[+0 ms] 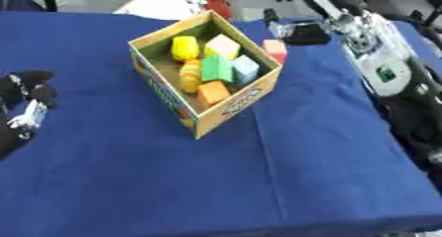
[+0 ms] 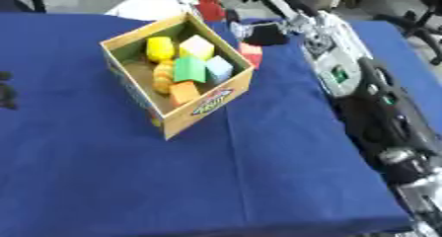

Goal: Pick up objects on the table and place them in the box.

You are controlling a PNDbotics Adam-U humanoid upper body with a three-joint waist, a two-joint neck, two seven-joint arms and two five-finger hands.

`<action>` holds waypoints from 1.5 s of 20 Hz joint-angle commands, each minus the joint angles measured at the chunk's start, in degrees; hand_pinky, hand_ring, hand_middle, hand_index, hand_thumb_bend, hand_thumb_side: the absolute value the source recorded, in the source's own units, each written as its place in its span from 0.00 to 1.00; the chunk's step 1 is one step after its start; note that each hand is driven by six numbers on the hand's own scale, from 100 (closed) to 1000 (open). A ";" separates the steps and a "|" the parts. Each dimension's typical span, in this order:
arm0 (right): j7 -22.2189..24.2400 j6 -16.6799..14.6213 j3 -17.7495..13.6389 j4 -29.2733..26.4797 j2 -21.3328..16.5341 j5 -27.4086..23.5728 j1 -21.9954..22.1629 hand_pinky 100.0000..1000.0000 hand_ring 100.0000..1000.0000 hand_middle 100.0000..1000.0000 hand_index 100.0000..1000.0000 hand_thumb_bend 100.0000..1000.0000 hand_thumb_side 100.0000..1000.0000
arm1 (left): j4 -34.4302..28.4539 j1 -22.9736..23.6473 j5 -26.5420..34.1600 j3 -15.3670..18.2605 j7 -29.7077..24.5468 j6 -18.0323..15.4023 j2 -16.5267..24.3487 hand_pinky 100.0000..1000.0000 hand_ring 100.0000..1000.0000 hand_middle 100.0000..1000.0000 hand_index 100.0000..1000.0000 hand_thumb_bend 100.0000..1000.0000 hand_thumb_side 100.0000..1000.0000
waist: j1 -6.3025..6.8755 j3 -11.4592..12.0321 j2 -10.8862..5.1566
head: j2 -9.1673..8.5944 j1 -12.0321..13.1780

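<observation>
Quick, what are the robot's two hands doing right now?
Left hand: rests at the left edge of the table, fingers curled, holding nothing.
Right hand: behind the box, near a pink block; its state cannot be told.

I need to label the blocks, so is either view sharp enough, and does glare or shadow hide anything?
Left eye view: soft all over, block edges in the box smeared, its print unreadable, no glare. Right eye view: equally soft; the near walls shade the box floor, and the red block behind is half hidden.
</observation>
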 commanded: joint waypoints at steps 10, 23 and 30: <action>-11.35 0.08 -6.46 -8.58 11.93 -14.21 15.31 0.52 0.54 0.61 0.87 0.00 0.49 | -0.53 1.11 3.30 0.78 5.79 -1.19 -1.42 0.74 0.52 0.53 0.75 0.00 0.62 | -0.17 -1.32 0.04 | 0.08 5.63; -9.89 -1.81 -6.21 -6.69 18.18 -16.55 19.25 0.53 0.54 0.62 0.88 0.00 0.60 | 0.67 2.94 5.67 0.02 8.46 -2.98 -3.10 0.75 0.53 0.54 0.76 0.00 0.77 | 0.54 -2.11 0.83 | -0.34 5.75; -9.26 -2.18 -5.92 -6.38 18.63 -16.51 19.51 0.53 0.55 0.62 0.88 0.00 0.64 | 0.94 3.03 5.36 -0.14 8.73 -3.82 -3.37 0.77 0.56 0.56 0.79 0.00 0.93 | 0.71 -2.42 1.08 | -0.34 5.45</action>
